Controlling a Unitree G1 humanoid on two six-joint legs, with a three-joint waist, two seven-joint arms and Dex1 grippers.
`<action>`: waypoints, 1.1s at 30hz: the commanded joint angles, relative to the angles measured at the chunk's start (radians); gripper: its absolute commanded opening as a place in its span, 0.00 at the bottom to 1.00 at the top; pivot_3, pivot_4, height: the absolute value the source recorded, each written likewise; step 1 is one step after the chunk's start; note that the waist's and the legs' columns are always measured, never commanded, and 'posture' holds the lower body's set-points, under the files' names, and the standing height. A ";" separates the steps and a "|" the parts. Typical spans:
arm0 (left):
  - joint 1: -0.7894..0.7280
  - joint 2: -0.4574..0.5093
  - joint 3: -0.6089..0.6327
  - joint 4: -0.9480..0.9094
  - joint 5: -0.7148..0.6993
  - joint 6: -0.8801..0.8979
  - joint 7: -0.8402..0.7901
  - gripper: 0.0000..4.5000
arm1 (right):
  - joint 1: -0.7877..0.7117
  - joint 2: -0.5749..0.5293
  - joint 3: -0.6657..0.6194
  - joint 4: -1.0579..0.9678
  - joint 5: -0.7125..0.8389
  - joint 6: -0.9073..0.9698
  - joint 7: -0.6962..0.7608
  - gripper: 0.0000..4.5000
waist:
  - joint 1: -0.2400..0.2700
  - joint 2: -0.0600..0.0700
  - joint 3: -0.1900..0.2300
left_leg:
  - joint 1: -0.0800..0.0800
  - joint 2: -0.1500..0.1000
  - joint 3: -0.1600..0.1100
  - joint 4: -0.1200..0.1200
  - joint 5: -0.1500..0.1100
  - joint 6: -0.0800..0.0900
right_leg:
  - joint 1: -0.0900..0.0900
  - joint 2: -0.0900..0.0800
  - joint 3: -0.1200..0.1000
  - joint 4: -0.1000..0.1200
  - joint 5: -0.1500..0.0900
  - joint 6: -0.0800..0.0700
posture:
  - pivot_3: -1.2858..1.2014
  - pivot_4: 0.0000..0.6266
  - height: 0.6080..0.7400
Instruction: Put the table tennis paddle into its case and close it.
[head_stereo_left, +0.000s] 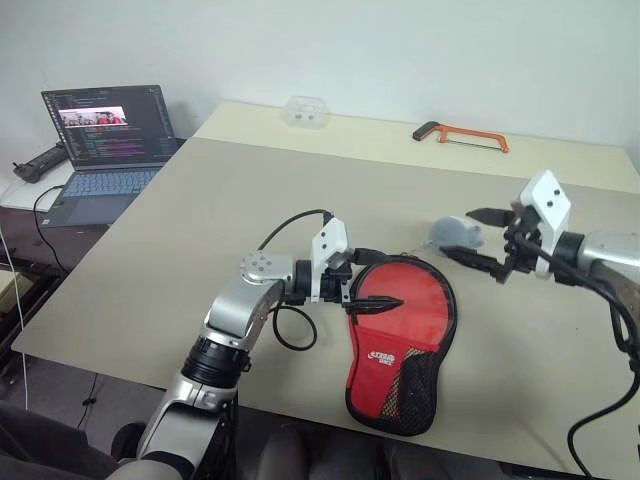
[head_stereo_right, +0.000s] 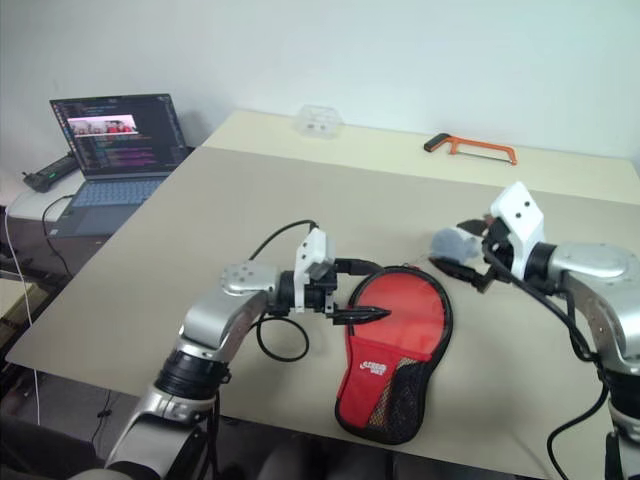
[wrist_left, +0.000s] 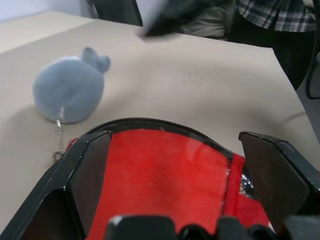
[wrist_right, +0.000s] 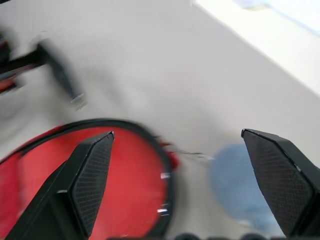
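A: Status of the work area, largest item first?

B: The bench (head_stereo_left: 200, 260) fills the centre of the frame. The case (head_stereo_left: 400, 345) lies flat at lower centre, red side up, mesh pocket toward the bottom edge. A grey plush mouse (head_stereo_left: 458, 235) on a small chain sits just beyond the case's rounded end, right of centre. An orange hacksaw (head_stereo_left: 462, 137) lies at upper right, a laptop (head_stereo_left: 105, 150) at upper left.

A: Location of the table tennis paddle?

B: Not determinable. No bare bat is on the bench; it may already be inside the case.

A: Pincer states?

B: Left pincer (head_stereo_left: 375, 290): jaws spread, nothing held, poised over the case's round end. Right pincer (head_stereo_left: 478, 238): jaws spread, empty, raised beside the plush mouse.

A: Recommended procedure?

B: Judged step: closing the zip. Pin the case's rim with the left pincer, locate the chain at the zip pull, grip it close to the case with the right pincer, then draw along the edging steadily. Avoid lifting the case.
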 joint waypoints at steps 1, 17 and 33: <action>0.009 0.000 -0.026 -0.047 0.007 0.002 0.042 0.99 | -0.058 -0.008 0.035 0.060 -0.051 -0.017 -0.029 1.00 | -0.001 0.000 0.000 | 0.000 0.000 0.000 0.000 0.000 0.000 | 0.000 0.000 0.000 0.000 0.000 0.000 | 0.52 0.24 1.00; 0.061 -0.017 -0.145 -0.014 0.107 -0.053 0.172 0.99 | -0.295 0.119 0.246 0.538 -0.257 -0.056 -0.056 1.00 | -0.001 0.002 0.001 | 0.000 0.000 0.003 -0.001 0.000 0.000 | -0.002 0.000 0.001 0.000 0.000 0.000 | 0.52 0.24 1.00; 0.023 -0.107 -0.191 0.118 0.151 -0.054 0.220 1.00 | -0.383 0.203 0.262 0.838 -0.353 -0.190 -0.008 0.91 | -0.002 0.003 0.002 | -0.001 0.000 0.004 -0.001 0.001 -0.001 | -0.004 0.000 0.002 0.000 0.000 0.000 | 0.52 0.24 1.00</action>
